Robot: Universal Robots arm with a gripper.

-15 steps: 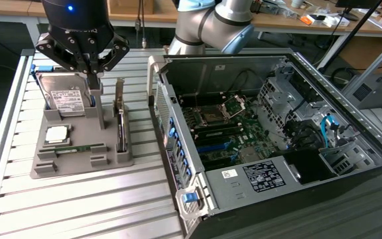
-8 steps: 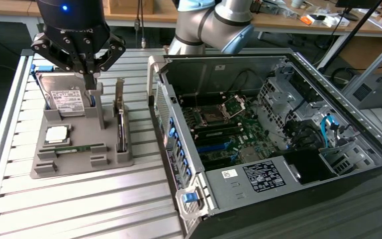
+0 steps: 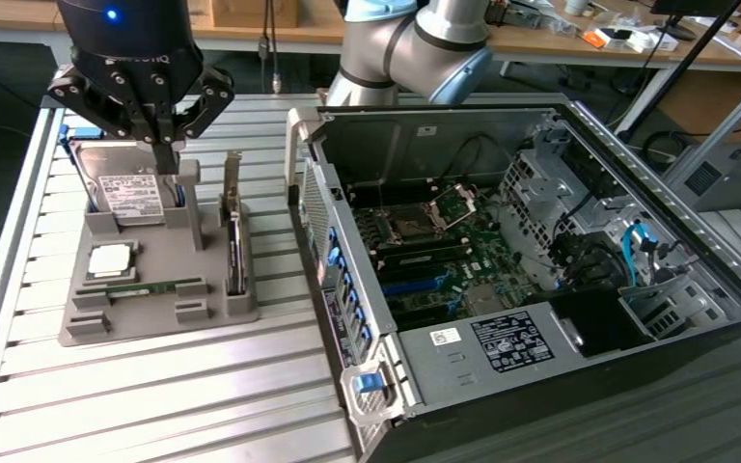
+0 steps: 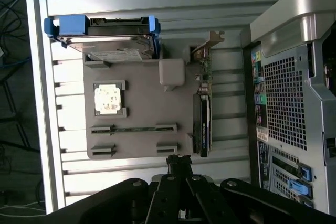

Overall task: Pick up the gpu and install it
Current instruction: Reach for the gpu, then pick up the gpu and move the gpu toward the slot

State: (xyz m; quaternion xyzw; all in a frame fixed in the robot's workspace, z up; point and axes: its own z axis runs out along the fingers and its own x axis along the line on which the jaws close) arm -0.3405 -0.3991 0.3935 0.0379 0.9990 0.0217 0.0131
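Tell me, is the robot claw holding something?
Nothing is held. The gripper is shut and empty over the grey tray; the gpu stands in its slot there.

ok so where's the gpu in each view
Exterior view: gpu stands on edge along the grey holder, on its side facing the computer case.
Wrist view: gpu on the holder's edge nearest the case.
Shared landmark: the blue-railed hard drive.

Claw [image 4: 178, 161] shut, near edge of grey tray [image 4: 142, 98]. Graphics card [image 4: 201, 124] stands on edge in tray, on the side toward computer case [image 4: 294, 77]. Hard drive [image 4: 107, 45] in same tray.
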